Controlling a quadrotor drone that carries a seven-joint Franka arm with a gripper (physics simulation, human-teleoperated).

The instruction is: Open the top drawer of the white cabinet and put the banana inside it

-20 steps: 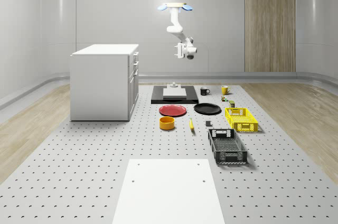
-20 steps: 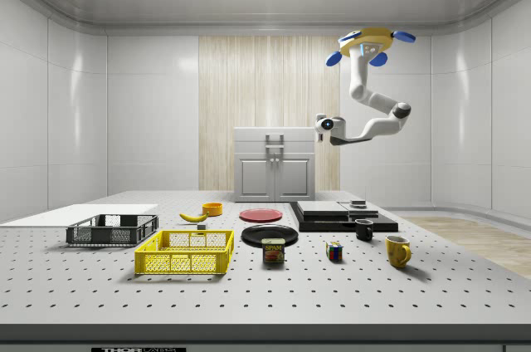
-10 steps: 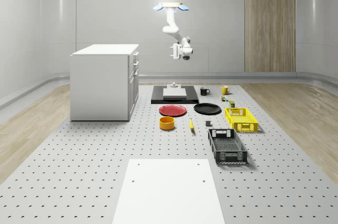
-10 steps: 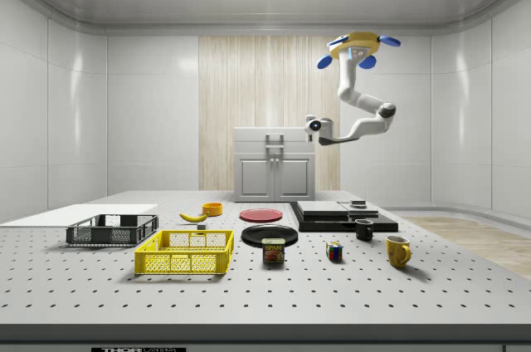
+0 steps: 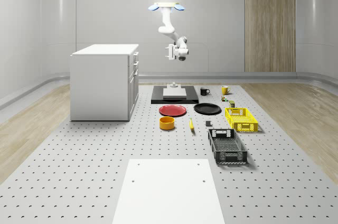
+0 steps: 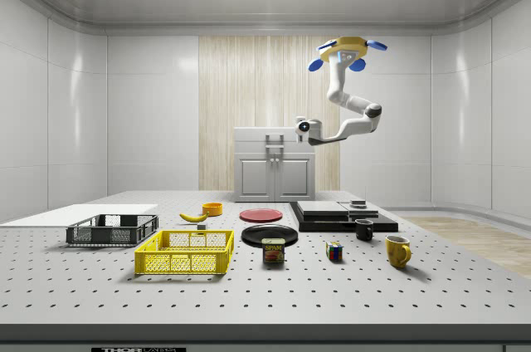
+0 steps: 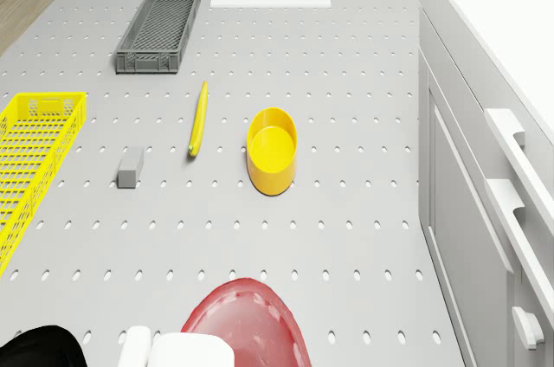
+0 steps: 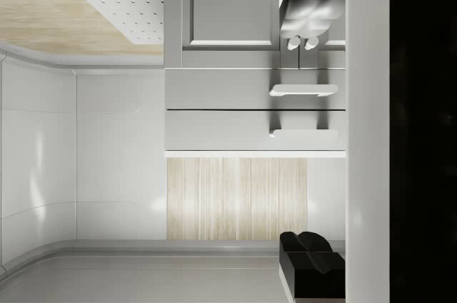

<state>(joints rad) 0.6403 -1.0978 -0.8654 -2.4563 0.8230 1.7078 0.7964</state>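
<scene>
The white cabinet (image 5: 103, 84) stands at the whole-scene view's left, its drawers shut. The drone (image 5: 166, 6) hovers high above the mat, to the right of the cabinet in that view. Its arm hangs down and holds the gripper (image 5: 170, 54) at about the top drawer's height, pointed at the cabinet front and still clearly apart from it. The side view has the gripper (image 6: 300, 127) in front of the cabinet (image 6: 274, 171). In the wrist view the top drawer's handle (image 8: 303, 133) lies ahead. The banana (image 5: 191, 124) lies on the mat beside a yellow bowl (image 5: 167, 123); the drone view also has the banana (image 7: 198, 118).
A red plate (image 5: 172, 110), a black plate (image 5: 207, 109), a black slab (image 5: 174, 95) and two mugs lie behind the banana. A yellow basket (image 5: 241, 119) and a grey crate (image 5: 227, 146) sit to the right. A white board (image 5: 168, 189) lies in front.
The drone and its arm have shifted toward the whole-scene view's left, bringing the gripper nearer the cabinet front. The objects on the mat have not moved.
</scene>
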